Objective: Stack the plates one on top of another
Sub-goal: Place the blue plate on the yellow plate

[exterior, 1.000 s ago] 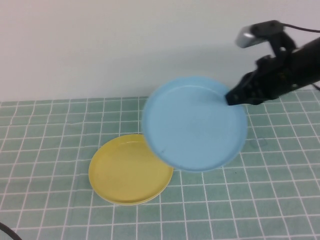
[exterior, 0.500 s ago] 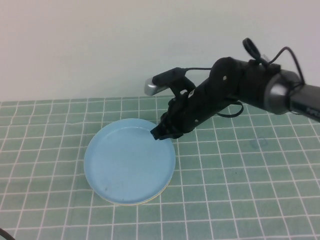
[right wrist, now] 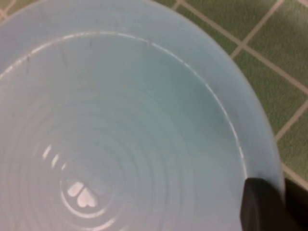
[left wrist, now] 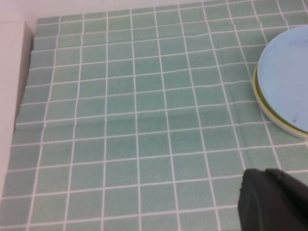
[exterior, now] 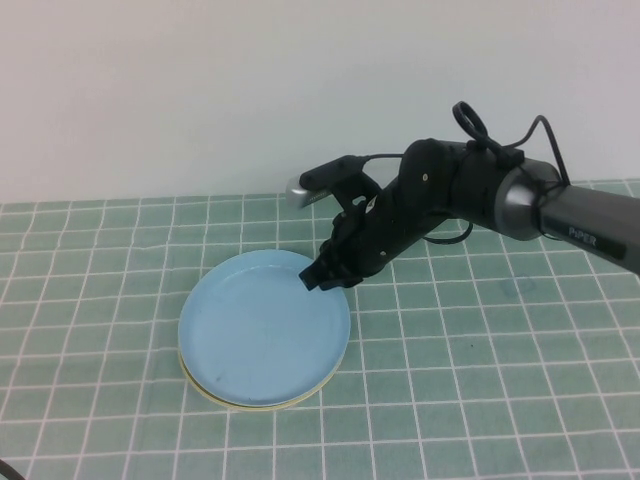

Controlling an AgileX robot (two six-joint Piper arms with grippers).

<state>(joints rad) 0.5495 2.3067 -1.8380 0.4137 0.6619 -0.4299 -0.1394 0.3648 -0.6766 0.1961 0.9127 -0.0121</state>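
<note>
The right gripper pinches the far-right rim of the light blue plate, which rests on the yellow plate left of centre. The left gripper, closed and empty, waits apart at near left.

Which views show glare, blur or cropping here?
Right wrist view: soft, with ceiling-light glints on the light blue plate, right gripper cropped. High view: sharp, even lighting, faint shadows. Left wrist view: clear, left gripper a dark corner shape.
</note>
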